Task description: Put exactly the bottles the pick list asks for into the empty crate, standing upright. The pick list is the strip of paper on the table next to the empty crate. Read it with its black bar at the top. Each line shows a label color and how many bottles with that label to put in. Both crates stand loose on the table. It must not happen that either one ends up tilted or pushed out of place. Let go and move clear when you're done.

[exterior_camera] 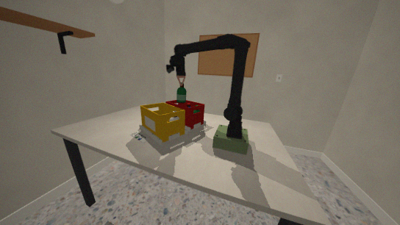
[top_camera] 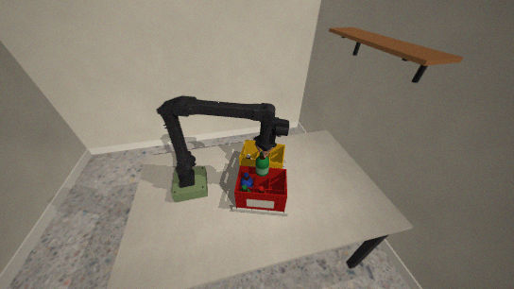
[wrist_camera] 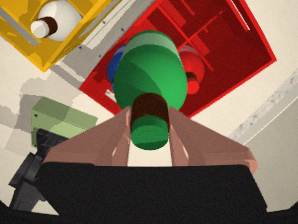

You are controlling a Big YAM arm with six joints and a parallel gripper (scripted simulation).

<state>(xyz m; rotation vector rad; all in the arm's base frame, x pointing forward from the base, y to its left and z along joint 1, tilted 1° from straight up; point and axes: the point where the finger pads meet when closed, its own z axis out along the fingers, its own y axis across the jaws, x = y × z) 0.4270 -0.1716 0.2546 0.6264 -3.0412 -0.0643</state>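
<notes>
My gripper (top_camera: 264, 153) (exterior_camera: 181, 84) (wrist_camera: 149, 113) is shut on the neck of a green bottle (top_camera: 262, 166) (exterior_camera: 181, 95) (wrist_camera: 150, 75) and holds it upright above the red crate, near the side facing the yellow crate. The red crate (top_camera: 279, 201) (exterior_camera: 195, 115) (wrist_camera: 260, 52) holds a blue bottle (top_camera: 247, 181) (wrist_camera: 116, 67), a red-capped bottle (top_camera: 261, 189) (wrist_camera: 192, 70) and a green-capped bottle (top_camera: 245, 188). The yellow crate (top_camera: 247, 144) (exterior_camera: 170, 126) (wrist_camera: 50, 56) holds a white bottle (top_camera: 248, 156) (wrist_camera: 62, 20). The pick list (exterior_camera: 138, 136) lies beside the yellow crate, too small to read.
The two crates stand close together. The arm's green base (top_camera: 190, 190) (exterior_camera: 231, 144) (wrist_camera: 65, 120) stands beside them. A wooden shelf (top_camera: 394, 44) (exterior_camera: 40, 23) is on the wall, and a cork board (exterior_camera: 217, 59) hangs behind the arm.
</notes>
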